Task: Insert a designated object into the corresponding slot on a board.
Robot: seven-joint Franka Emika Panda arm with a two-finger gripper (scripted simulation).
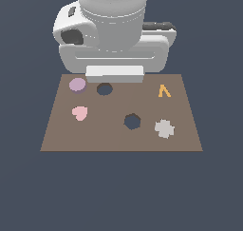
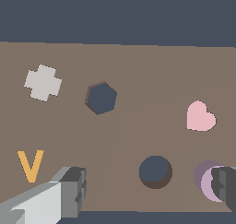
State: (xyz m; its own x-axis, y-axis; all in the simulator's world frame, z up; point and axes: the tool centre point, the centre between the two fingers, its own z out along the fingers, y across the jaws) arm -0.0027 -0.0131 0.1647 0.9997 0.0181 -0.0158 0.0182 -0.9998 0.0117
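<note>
item: pale lilac round disc [image 2: 206, 180], flat on brown rectangular board [image 1: 118, 139], just beside dark circular hole [image 2: 156, 172]; grey gripper [image 2: 150, 187] spread, empty, straddling the hole, one fingertip [image 2: 226, 187] overlapping the disc.

A flat, featureless dark slate-blue ground [image 1: 118, 192] fills the surroundings — evenly lit

Simulated test scene: flat brown board [image 1: 118, 139], featureless dark blue-grey backdrop.

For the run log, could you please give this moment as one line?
gripper: open, empty | lilac disc: on board, beside round hole | insertion: not done
</note>
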